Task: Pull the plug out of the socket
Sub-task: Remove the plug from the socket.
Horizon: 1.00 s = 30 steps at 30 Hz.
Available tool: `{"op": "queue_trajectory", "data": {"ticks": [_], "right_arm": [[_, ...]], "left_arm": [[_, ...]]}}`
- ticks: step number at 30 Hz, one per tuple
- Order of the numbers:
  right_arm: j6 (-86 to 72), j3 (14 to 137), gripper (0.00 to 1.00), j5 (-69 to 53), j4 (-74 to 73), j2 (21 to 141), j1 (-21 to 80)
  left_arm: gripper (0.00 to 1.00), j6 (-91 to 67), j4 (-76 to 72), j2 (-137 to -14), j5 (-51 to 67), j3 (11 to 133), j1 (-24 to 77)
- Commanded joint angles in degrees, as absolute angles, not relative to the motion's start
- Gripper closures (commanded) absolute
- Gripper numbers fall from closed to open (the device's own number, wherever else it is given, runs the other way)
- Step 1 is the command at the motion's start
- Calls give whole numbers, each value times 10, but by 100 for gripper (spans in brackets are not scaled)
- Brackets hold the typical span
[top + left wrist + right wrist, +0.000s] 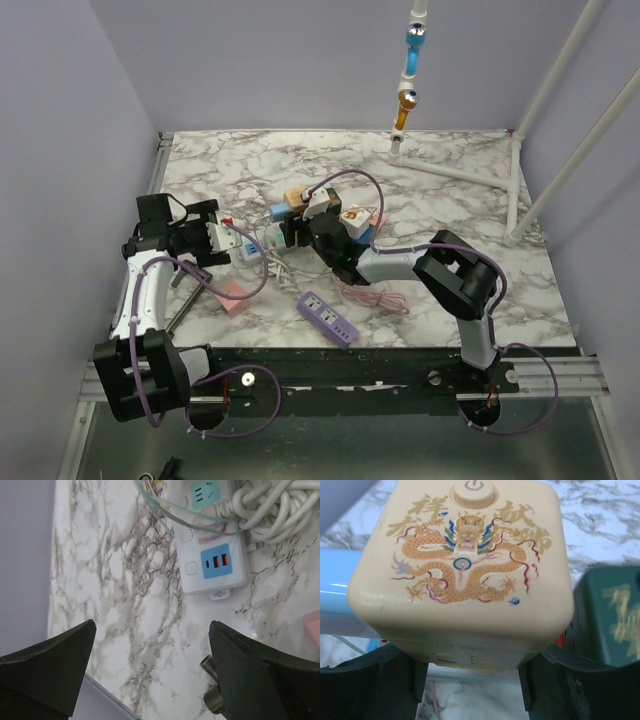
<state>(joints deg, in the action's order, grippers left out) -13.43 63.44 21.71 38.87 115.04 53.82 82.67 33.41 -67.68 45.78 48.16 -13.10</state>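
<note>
A cream cube socket (465,580) with a dragon print and a power button sits between my right gripper's (472,680) fingers, which press on its lower sides. In the top view this cube (294,196) is in the cluster at the table's middle, with my right gripper (298,228) just below it. A light blue part (335,590) lies to its left, a dark green cube (610,615) to its right. My left gripper (152,625) is open and empty above the marble, short of the white power strip (215,565). In the top view it (222,238) sits at that strip's left end.
A coiled white cable (270,505) lies past the strip. A metal fitting (212,680) sits by my left gripper's right finger. A purple power strip (328,318), a pink block (235,295) and a pink cable coil (375,295) lie near the front edge. A white pipe frame (460,170) stands back right.
</note>
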Motion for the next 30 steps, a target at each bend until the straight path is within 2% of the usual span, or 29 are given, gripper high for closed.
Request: {"op": "queue_trajectory", "data": {"ticks": [1,4,6,7,11,14,22,27,30], "right_arm": [[-178,694,71,181,413,1090,531],[-173,701,69,161,393,1089,531],[-167,698,59,145,372,1093,530],[-169,692,57,141,365,1094,530],[-184,632,60,138,395,1083,530],[-184,621,65,137,400,1074,530],[-136,621,68,117,380,1021,532],[-95,586,69,130,354,980,555],[-64,570,71,166,340,953,588]], "left_arm": [[1,1030,417,-641,533,480,-132],[1,1060,409,-631,529,462,-123],[1,1033,406,-634,523,465,-116],[2,1016,398,-634,523,464,-116],[2,966,361,-629,521,453,-115],[1,936,353,-628,523,456,-115],[1,823,347,-615,550,518,-114],[2,709,443,-601,614,612,-107],[1,701,529,-574,650,631,-90]]}}
